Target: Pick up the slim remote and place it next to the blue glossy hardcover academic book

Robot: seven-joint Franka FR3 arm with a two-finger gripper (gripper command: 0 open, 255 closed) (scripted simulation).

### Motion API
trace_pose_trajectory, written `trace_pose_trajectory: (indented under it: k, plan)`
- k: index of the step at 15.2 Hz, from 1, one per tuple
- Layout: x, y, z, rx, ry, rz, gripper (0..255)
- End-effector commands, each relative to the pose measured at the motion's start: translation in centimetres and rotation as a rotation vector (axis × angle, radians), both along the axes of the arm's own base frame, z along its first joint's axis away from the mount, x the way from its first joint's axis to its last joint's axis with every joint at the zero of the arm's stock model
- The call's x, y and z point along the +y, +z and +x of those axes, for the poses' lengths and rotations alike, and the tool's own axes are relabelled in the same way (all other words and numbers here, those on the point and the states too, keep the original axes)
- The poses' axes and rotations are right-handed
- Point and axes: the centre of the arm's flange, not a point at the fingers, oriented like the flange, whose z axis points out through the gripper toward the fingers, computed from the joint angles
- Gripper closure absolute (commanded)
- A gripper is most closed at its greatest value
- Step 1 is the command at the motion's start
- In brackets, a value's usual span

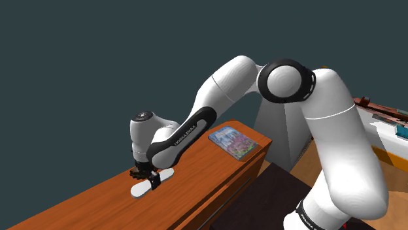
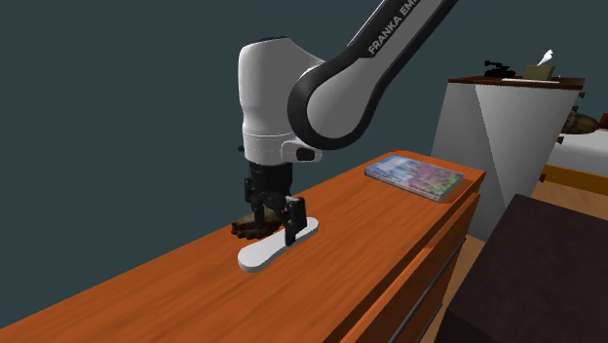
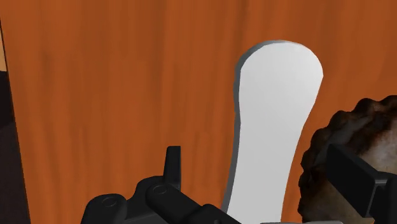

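A slim white remote (image 1: 140, 189) (image 2: 261, 255) (image 3: 273, 114) lies flat on the orange-brown wooden dresser top (image 1: 85, 202) (image 2: 175, 292). My gripper (image 1: 155, 178) (image 2: 281, 224) (image 3: 254, 162) is down over the remote's middle, open, with one black finger on each side of it and neither touching it. The blue glossy book (image 1: 231, 142) (image 2: 414, 175) lies flat at the far end of the same top, well away from the remote.
A dark brown lumpy object (image 2: 246, 228) (image 3: 359, 124) sits right beside the remote, under one finger. A pale grey cabinet (image 1: 278, 131) (image 2: 487, 136) stands beyond the dresser's book end. The dark stand (image 2: 531, 273) is close to the dresser's front.
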Motion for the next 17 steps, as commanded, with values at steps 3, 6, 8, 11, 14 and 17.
trace_pose_trajectory:
  k: [3, 6, 8, 11, 14, 17]
  plan:
    - [0.5, -2.9, 3.1, -0.002, -0.091, -0.009, 0]
    - [0.5, -4.5, 3.1, -0.002, -0.091, -0.009, 0]
    - [0.5, -5.5, 3.2, -0.002, -0.091, -0.009, 0]
    - [0.5, -6.9, 3.2, -0.002, -0.091, -0.009, 0]
    - [0.5, -6.9, 3.2, -0.002, -0.091, -0.009, 0]
    - [0.5, -6.9, 3.2, -0.002, -0.091, -0.009, 0]
